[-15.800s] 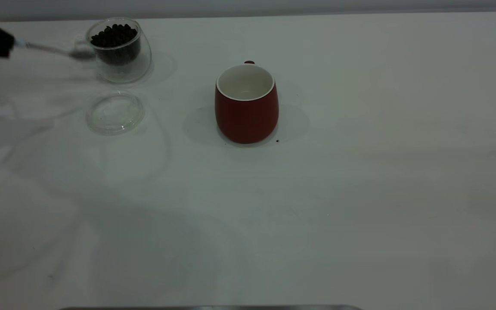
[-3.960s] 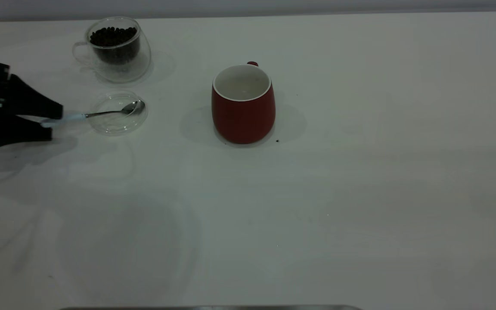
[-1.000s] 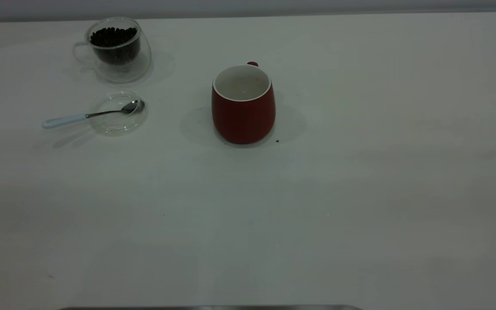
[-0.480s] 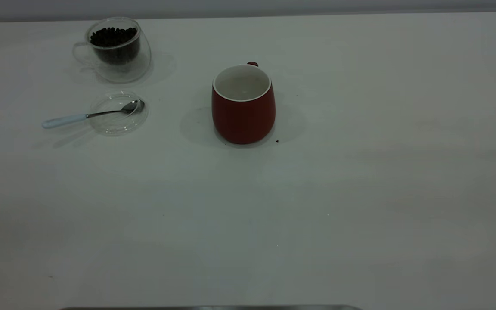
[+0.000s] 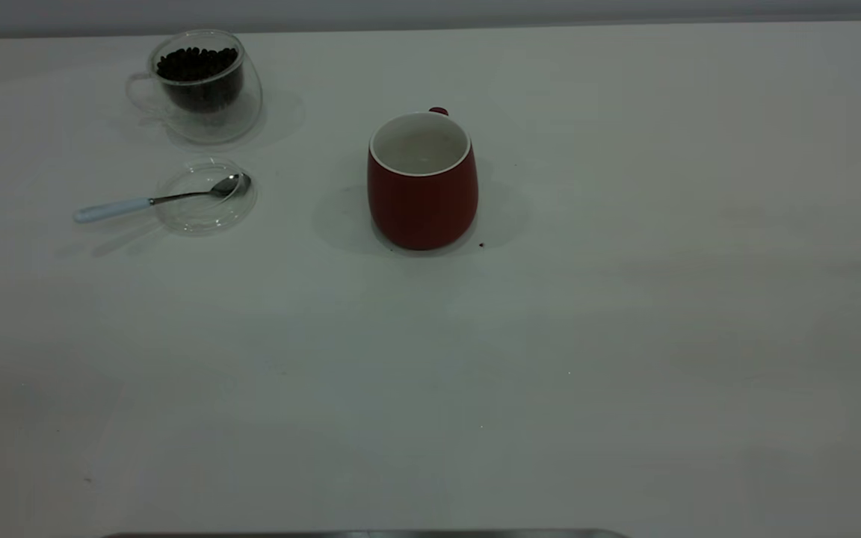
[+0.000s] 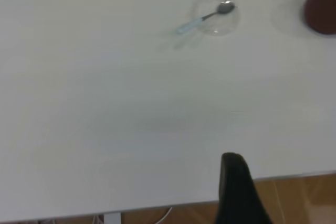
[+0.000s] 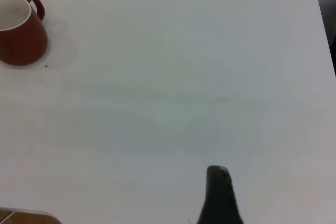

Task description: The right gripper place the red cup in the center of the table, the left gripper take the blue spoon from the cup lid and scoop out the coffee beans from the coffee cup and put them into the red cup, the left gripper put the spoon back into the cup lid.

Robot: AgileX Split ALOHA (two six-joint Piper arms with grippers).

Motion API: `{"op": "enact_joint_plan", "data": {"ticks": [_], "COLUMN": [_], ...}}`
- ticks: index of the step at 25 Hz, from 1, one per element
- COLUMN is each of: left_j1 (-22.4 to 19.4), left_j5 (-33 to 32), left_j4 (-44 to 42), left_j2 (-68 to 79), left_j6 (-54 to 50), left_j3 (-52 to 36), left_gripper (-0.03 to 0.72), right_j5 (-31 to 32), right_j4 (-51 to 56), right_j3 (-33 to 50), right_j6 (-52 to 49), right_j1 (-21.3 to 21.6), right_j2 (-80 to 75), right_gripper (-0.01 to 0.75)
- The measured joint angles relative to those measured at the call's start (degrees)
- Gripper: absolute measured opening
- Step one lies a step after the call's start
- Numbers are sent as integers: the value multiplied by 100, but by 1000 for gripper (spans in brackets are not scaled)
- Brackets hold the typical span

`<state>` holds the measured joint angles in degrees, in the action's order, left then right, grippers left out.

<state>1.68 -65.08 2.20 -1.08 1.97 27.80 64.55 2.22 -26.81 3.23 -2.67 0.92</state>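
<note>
Exterior view: pale-blue-handled metal spoon lies across round clear glass lid near the surface's far-left corner; neither gripper's opening can be told.

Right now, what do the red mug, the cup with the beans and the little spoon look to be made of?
The red cup looks ceramic: matte dark-red outside, smooth white inside. The coffee cup seems clear double-walled glass, since the coffee beans show through it. The blue spoon has a shiny metal bowl and neck; its pale-blue handle may be plastic or ceramic.
</note>
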Motion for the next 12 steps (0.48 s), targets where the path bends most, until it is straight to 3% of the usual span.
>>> {"op": "enact_joint_plan", "data": {"ticks": [12], "left_j1": [-100], "left_j5": [0], "left_j4": [0], "left_j2": [0], "left_j6": [-4], "left_j3": [0], "left_gripper": [502], "right_j5": [0], "right_j4": [0], "right_j3": [0], "right_j6": [0], "right_j1": [0], "right_j2": [0], "right_gripper": [586]}}
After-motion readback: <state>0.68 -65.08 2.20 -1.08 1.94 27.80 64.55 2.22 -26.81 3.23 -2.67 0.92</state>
